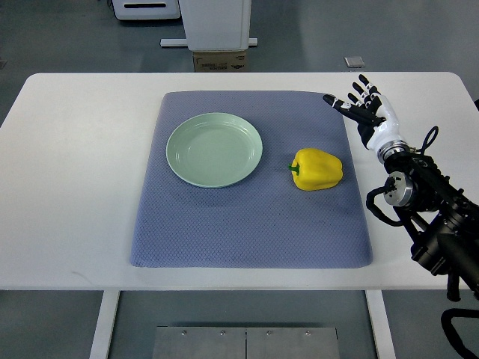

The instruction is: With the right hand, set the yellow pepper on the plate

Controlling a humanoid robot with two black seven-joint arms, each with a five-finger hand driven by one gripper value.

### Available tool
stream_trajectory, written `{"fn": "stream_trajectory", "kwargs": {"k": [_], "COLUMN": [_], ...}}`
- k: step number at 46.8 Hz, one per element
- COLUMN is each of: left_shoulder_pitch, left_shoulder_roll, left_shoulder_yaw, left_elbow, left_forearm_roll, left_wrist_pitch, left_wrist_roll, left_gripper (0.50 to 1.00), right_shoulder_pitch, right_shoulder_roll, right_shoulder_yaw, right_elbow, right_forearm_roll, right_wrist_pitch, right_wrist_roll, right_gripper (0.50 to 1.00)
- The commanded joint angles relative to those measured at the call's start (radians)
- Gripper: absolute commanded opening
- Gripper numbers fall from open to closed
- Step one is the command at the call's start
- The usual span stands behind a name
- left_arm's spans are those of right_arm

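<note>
On my top view I log the following. One white rectangular table (75, 187), carrying one blue-grey woven fabric mat (247, 232) laid across its middle. One pale green round plate (214, 149), shallow, sitting on the left half of the mat with nothing on it. One glossy yellow bell pepper (316, 170), lying on its side on the right half of the mat, green stem turned toward the plate, clearly apart from the plate's rim. One right robot hand (362, 107), black and white with jointed fingers, entering from the right edge on a black cabled arm (434, 217). I read its fingers as spread apart and holding nothing; the hand hovers over the mat's upper right corner, beyond the pepper and not touching it. Behind the table I note a white pedestal base (215, 22) with a brown cardboard box (220, 60) at its foot.
</note>
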Motion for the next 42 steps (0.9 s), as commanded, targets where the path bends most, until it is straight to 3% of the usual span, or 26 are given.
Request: {"fn": "stream_trajectory", "kwargs": {"k": [1,23,42], "left_shoulder_pitch": [0.001,0.001,0.001], "left_shoulder_roll": [0.000,0.000,0.000], "left_shoulder_yaw": [0.000,0.000,0.000], "left_elbow": [0.000,0.000,0.002], "left_forearm_roll": [-0.001,-0.001,-0.001], "left_wrist_pitch": [0.000,0.000,0.000], "left_wrist_roll": [0.000,0.000,0.000], "left_gripper": [1.000,1.000,1.000], "right_shoulder_pitch": [0.009,0.015,0.015], "right_shoulder_roll": [-0.012,-0.061,-0.107], "right_shoulder_yaw": [0.000,-0.009,-0.080], "right_elbow": [0.000,-0.003,-0.002], "right_forearm_roll": [0.000,0.052,0.109], "right_wrist_pitch": [0.008,0.093,0.120], "right_wrist_roll": [-0.012,-0.028,-0.023], "right_gripper": [1.000,1.000,0.998]}}
